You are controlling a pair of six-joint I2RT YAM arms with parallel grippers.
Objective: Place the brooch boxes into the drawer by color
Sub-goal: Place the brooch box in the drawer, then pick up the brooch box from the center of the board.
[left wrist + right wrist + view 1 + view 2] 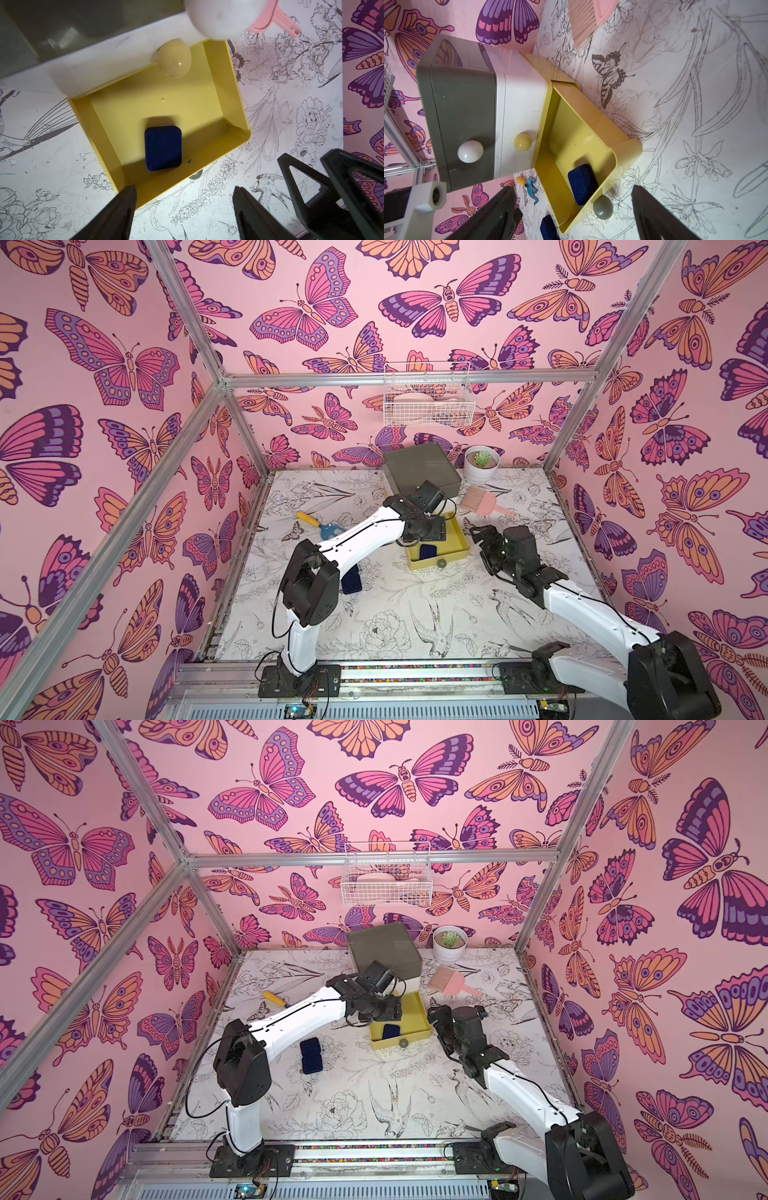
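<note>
The drawer chest (422,466) stands at the back, olive top, white middle, with its yellow bottom drawer (463,539) pulled out. One navy brooch box (163,148) lies flat inside that drawer, near its front wall. A second navy brooch box (311,1054) lies on the table to the left, partly hidden by my left arm in a top view. My left gripper (184,188) hovers over the drawer's front edge, open and empty. My right gripper (572,188) is open and empty just right of the drawer, facing its grey knob (602,207).
A pink brush (482,502) lies right of the chest, with a white plant pot (482,464) behind it. A blue-and-yellow handled tool (320,524) lies at the left. A white wire basket (428,400) hangs on the back wall.
</note>
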